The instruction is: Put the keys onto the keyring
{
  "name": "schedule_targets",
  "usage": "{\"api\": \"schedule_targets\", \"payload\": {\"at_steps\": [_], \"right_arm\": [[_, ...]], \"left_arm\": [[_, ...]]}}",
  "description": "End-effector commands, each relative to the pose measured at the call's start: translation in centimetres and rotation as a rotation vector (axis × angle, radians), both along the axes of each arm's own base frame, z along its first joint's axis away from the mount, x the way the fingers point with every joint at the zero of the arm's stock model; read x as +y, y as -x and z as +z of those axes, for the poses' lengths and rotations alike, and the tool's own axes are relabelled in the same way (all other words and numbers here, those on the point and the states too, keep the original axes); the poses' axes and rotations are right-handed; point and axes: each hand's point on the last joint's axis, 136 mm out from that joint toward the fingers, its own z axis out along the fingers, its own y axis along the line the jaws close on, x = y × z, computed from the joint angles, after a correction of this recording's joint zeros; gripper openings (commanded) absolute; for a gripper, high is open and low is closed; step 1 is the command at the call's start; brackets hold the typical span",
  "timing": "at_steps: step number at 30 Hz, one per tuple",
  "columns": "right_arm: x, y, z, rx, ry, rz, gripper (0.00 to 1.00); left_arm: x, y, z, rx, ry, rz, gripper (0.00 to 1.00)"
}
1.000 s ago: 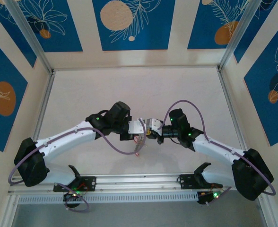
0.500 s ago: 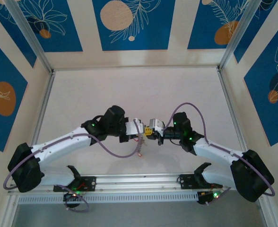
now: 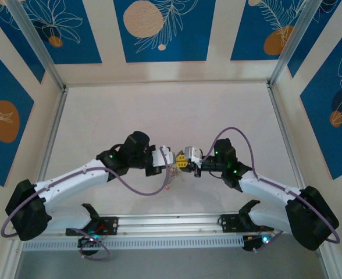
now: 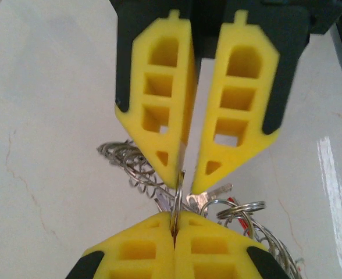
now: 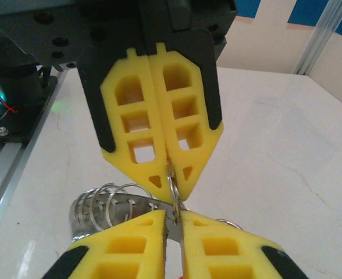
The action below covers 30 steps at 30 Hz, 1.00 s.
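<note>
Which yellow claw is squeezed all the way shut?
The left gripper, at the bottom of the left wrist view: its fingers press together on the thin metal ring. The right gripper has a gap between its fingers.

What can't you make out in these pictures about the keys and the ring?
- Left wrist view: the keyring is edge-on, so its outline is unreadable. Its lower part is pinched inside the left gripper.
- Same view: the keys sit partly behind yellow fingers, tangled with wire loops, so they can't be counted.
- Right wrist view: it is unclear whether the right gripper clamps the keyring or only straddles it.
- Top view: the ring and keys are too small.
</note>
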Motion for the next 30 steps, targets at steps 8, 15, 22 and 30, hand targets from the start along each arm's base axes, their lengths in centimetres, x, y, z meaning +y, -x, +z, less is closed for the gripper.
{"api": "schedule_targets", "payload": {"at_steps": [8,15,22,30], "right_arm": [[0.7,-0.2,0.4,-0.043,0.054,0.009,0.19],[1.4,-0.2,0.5,-0.027,0.036,0.016,0.0],[1.1,0.2,1.5,-0.037,-0.058,0.028,0.0],[0.7,0.9,2.9,-0.066,-0.163,0.051,0.0]], "left_arm": [[-0.3,-0.5,0.2,-0.036,-0.18,-0.032,0.0],[-1.2,-0.5,0.5,-0.035,-0.163,-0.048,0.0],[-0.4,-0.5,1.3,-0.075,-0.043,-0.01,0.15],[0.0,-0.3,1.9,-0.046,0.085,0.014,0.07]]}}
